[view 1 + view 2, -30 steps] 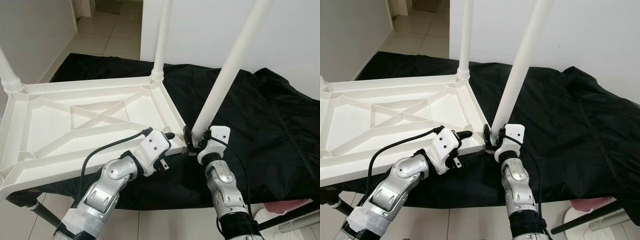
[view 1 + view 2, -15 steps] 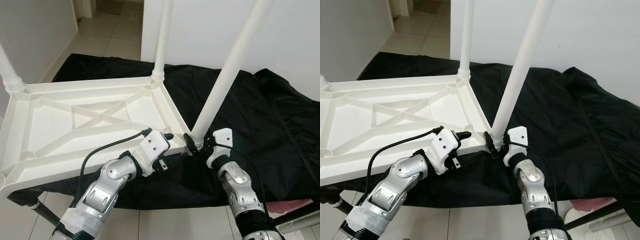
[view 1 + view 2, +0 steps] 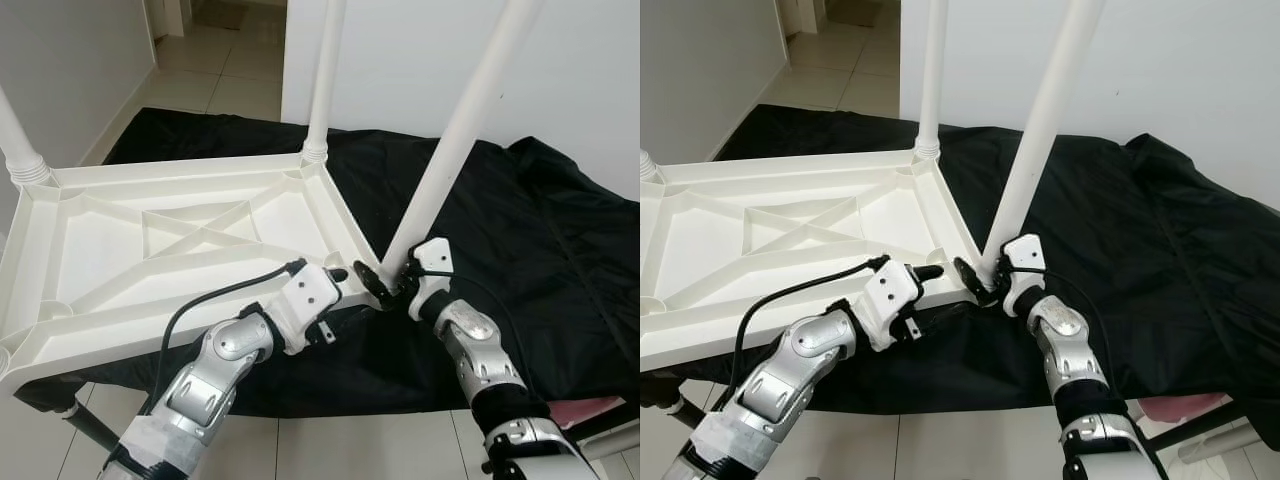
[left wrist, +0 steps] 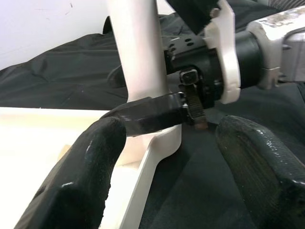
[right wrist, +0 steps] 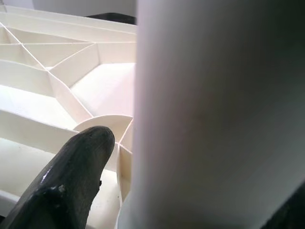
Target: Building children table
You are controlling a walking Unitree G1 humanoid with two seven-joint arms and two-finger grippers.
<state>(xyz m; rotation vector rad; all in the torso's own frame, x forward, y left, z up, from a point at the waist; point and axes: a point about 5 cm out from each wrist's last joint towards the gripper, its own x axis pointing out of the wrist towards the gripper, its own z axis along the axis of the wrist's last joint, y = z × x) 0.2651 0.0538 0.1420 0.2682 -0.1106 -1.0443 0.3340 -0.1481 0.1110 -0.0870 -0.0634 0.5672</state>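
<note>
— Since a second ago, what has shifted?

— Mostly the right arm. Its forearm has swung from standing nearly straight below the leg to slanting in from 5 o'clock, and the right hand (image 3: pixel 392 283) has turned a little at the base of the loose table leg (image 3: pixel 452 150). That leg has tipped slightly, though it leans toward 1 o'clock much as before. The left arm has barely moved.

— Where is the table itself?

— The white tabletop (image 3: pixel 60 250) lies upside down, ribs showing, on a worktop draped with a black cloth (image 3: pixel 540 250). It fills the scene from 9 o'clock to the centre. One fitted leg (image 3: pixel 324 70) stands upright at its far corner at 12 o'clock, and another fitted leg's base (image 3: pixel 18 150) shows at 10 o'clock.

— And the loose leg?

— Its foot meets the near corner of the tabletop, just right of centre.

— What is the right hand doing?

— It is open around the base of that leg, one black finger (image 5: pixel 66 176) standing clear of the white tube beside the corner ribs, seen up close in the right wrist view.

— The left hand?

— The left hand (image 3: pixel 345 272) is at the tabletop's near edge, just left of the same corner, at 7 o'clock from the leg's foot. Its two fingers (image 4: pixel 83 176) are spread apart and grip nothing; between them the left wrist view shows the leg's base and the right hand open around it.
</note>
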